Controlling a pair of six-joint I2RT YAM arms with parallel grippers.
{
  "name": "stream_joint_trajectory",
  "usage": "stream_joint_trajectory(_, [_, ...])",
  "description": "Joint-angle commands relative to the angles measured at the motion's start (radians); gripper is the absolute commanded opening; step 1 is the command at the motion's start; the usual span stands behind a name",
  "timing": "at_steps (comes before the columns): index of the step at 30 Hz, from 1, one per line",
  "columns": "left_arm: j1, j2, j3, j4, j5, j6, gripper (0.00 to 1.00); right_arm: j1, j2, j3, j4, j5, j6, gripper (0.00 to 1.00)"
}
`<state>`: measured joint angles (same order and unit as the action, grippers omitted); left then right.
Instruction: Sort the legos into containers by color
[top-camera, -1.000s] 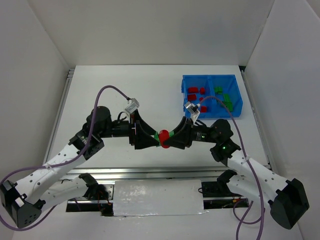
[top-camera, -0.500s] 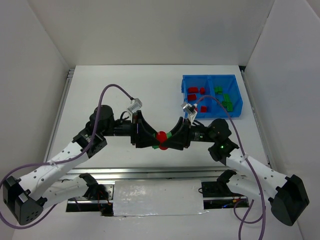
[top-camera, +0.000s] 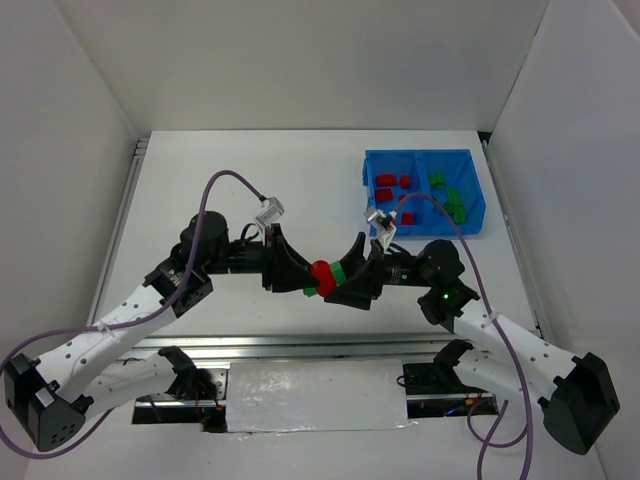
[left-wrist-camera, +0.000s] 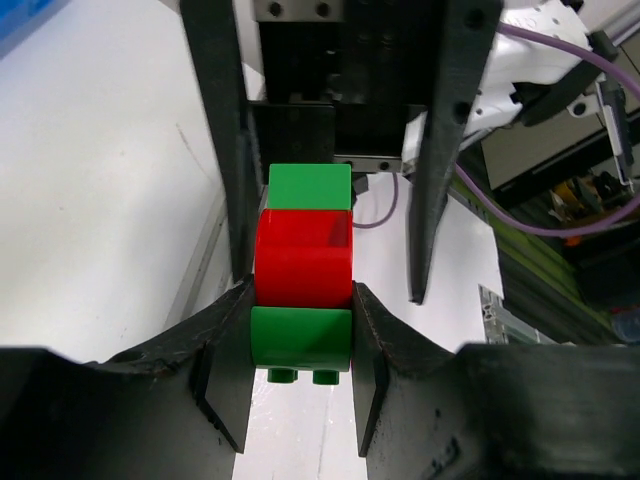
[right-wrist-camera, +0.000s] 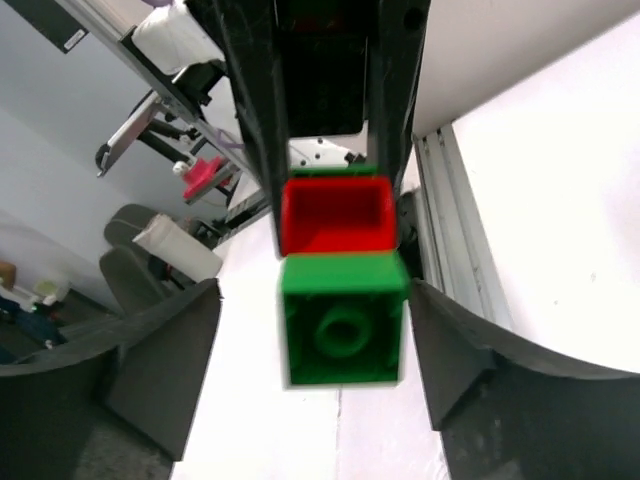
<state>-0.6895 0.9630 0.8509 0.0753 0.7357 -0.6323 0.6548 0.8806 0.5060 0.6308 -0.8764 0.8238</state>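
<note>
Left jaws are clamped on the near green end of a stuck green-red-green stack (left-wrist-camera: 300, 265) over the table (top-camera: 250, 170) between my arms, while the right jaws stand apart around its far end (not gripping). The blue bin (top-camera: 366, 170) holds reds in its left half and greens in its right. This stack, I judge, remains to split and sort.

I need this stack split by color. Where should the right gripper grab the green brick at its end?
Take the green end brick by its two flat side walls, coming end-on, opposite the left gripper that clamps the other green brick. The right gripper straddles it, jaws wide; keep the pads off the red brick.
</note>
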Motion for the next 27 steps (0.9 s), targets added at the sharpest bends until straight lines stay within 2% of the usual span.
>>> stream_joint_trajectory(1, [0.001,-0.026,0.037,-0.006,-0.033,0.046,0.0,0.002,-0.095,0.009,-0.069,0.006,-0.087,0.86])
stream_joint_trajectory(3, [0.001,-0.027,0.039,-0.023,-0.029,0.068,0.0,-0.014,-0.143,0.023,-0.245,0.131,-0.173,0.93])
stream_joint_trajectory(6, [0.001,-0.038,0.025,-0.012,-0.007,0.075,0.0,-0.046,-0.209,0.029,-0.299,0.154,-0.204,0.95])
stream_joint_trajectory(9, [0.001,-0.046,0.011,0.023,0.016,0.065,0.0,-0.058,-0.215,0.043,-0.306,0.136,-0.21,0.88])
stream_joint_trajectory(10, [0.001,-0.047,0.008,0.03,0.024,0.057,0.0,-0.058,-0.198,0.051,-0.304,0.129,-0.212,0.81])
stream_joint_trajectory(13, [0.002,-0.044,0.004,0.044,0.039,0.051,0.0,-0.058,-0.157,0.048,-0.263,0.099,-0.19,0.68])
stream_joint_trajectory(17, [0.001,-0.038,0.002,0.044,0.048,0.052,0.0,-0.06,-0.131,0.031,-0.159,0.082,-0.149,0.59])
stream_joint_trajectory(19, [0.002,-0.035,0.002,0.041,0.048,0.054,0.0,-0.058,-0.121,0.029,-0.134,0.074,-0.135,0.5])
stream_joint_trajectory(21, [0.001,-0.032,0.004,0.035,0.044,0.06,0.0,-0.061,-0.121,0.031,-0.117,0.073,-0.134,0.48])
stream_joint_trajectory(23, [0.001,-0.029,0.002,0.027,0.037,0.065,0.0,-0.061,-0.126,0.029,-0.112,0.077,-0.138,0.47])
stream_joint_trajectory(25, [0.001,-0.029,-0.001,0.03,0.036,0.066,0.0,-0.067,-0.14,0.023,-0.109,0.091,-0.137,0.61])
stream_joint_trajectory(27, [0.001,-0.03,-0.006,0.034,0.037,0.066,0.0,-0.073,-0.147,0.02,-0.109,0.09,-0.134,0.68])
